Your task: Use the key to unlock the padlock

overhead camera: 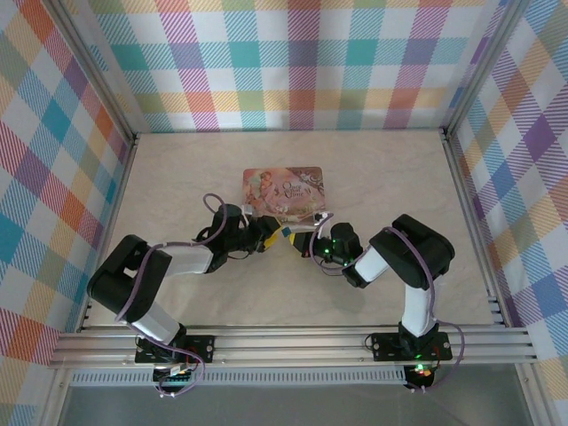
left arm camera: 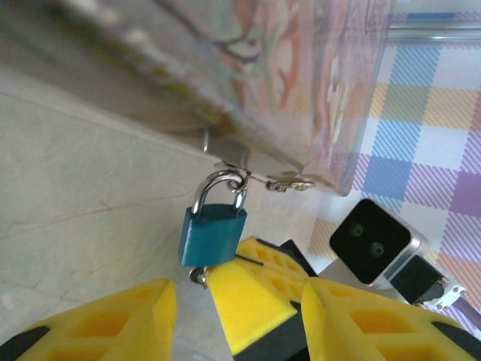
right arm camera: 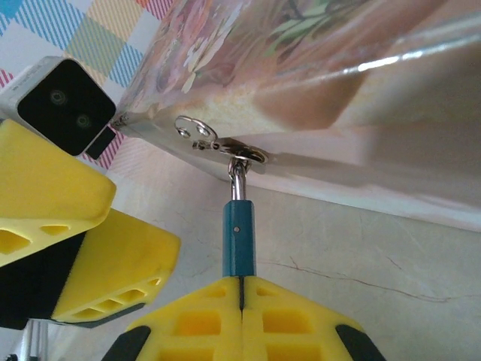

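Tabletop [overhead camera: 195, 169] pale and marbled, walls [overhead camera: 302, 62] plaid; left gripper [left arm camera: 239, 289] gapes, right gripper [right arm camera: 240, 289] pinched shut under the padlock [left arm camera: 213, 235].

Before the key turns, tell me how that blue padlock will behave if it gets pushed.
The padlock hangs by its shackle from the hasp of the pink tin, so a push would probably swing it rather than slide it. Its blocky body and silvery shackle look rigid, likely heavy for its size. The smooth painted sides may slip when gripped.
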